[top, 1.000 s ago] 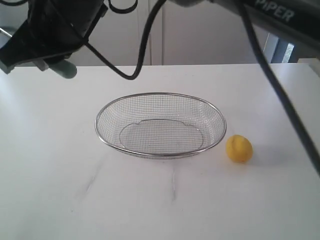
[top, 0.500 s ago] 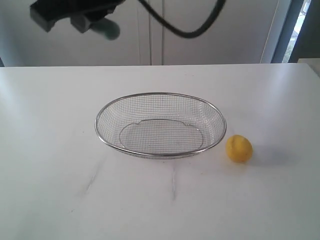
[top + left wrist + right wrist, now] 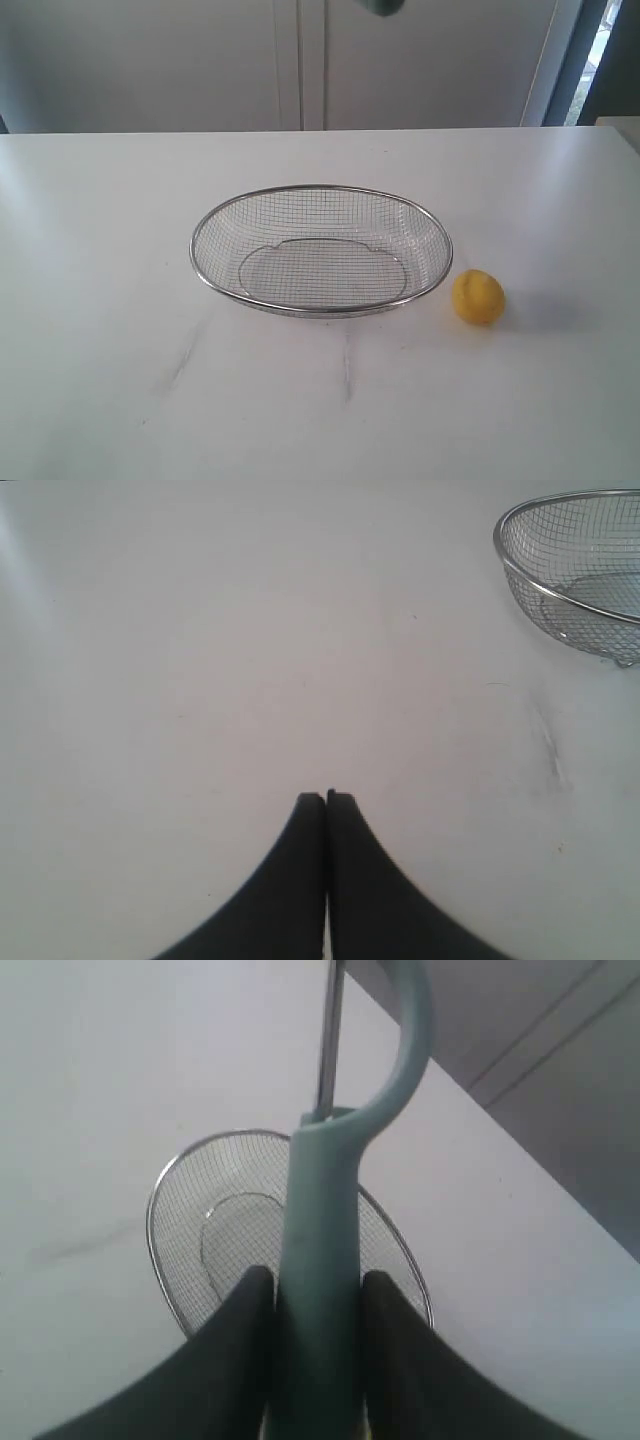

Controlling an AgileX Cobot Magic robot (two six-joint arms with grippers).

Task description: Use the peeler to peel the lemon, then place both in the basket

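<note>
Lemon [image 3: 478,297] sits just right of basket [image 3: 320,187], not touching. I see right gripper [image 3: 318,1280] clamped on peeler [image 3: 322,1220] handle; left gripper [image 3: 326,798] pressed together, empty.

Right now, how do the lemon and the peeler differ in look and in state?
The lemon is round and yellow; the peeler is slim and pale teal. The lemon lies free on the table, beside the basket; the peeler is held off the table, clamped in the right gripper. Both are outside the basket.
</note>
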